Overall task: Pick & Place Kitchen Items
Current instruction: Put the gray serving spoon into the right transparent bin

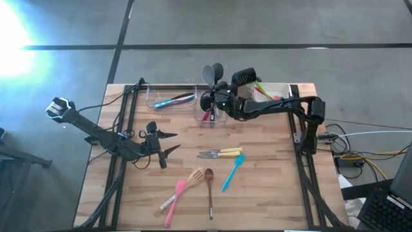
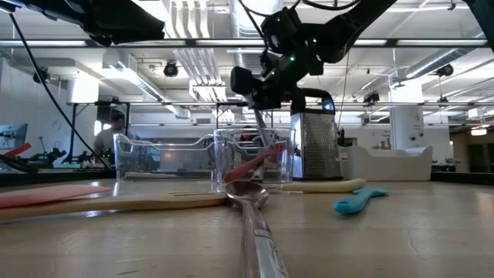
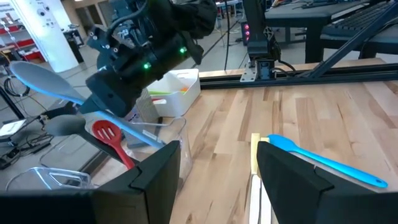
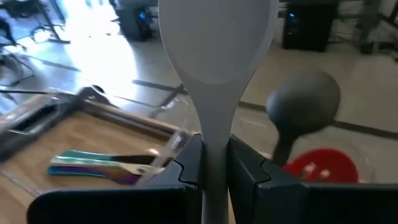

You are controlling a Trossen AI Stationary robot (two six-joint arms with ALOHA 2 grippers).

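right end effector [image 1: 215, 96]: hanging over the clear tub at the table's far edge, near the middle; fingers closing tight on the grey spoon's handle, pinch showing plainly in the right wrist view
grey spoon [image 4: 214, 43]: being held upright, bowl up, handle running down between the right fingers [image 4: 245, 171] toward the tub
clear tub [image 2: 251, 158]: standing near the far edge, already holding a red slotted spatula [image 3: 106, 132] and a dark grey spoon [image 4: 303, 102], both leaning, heads up
left end effector [image 1: 168, 143]: hovering over the left half of the table, well apart from the tub; fingers standing apart, gripping nothing
flat clear tray [image 1: 168, 98]: sitting at the far edge just left of the tub, a blue and purple tool [image 1: 175, 100] lying inside
steel box grater [image 2: 315, 147]: standing upright just right of the tub
white tub [image 1: 273, 92]: sitting toward the far right corner, green and orange tools [image 1: 262, 87] lying in it
yellow-handled knives [image 1: 221, 153]: lying side by side near the table's middle
blue spatula [image 1: 233, 172]: lying slanted just nearside of the knives
wooden spatula [image 1: 193, 177], brown spoon [image 1: 209, 188], pink spatula [image 1: 175, 201]: lying close together toward the near edge, heads pointing to the far side
table [image 1: 270, 193]: pale wood planks, black rails running along left and right edges
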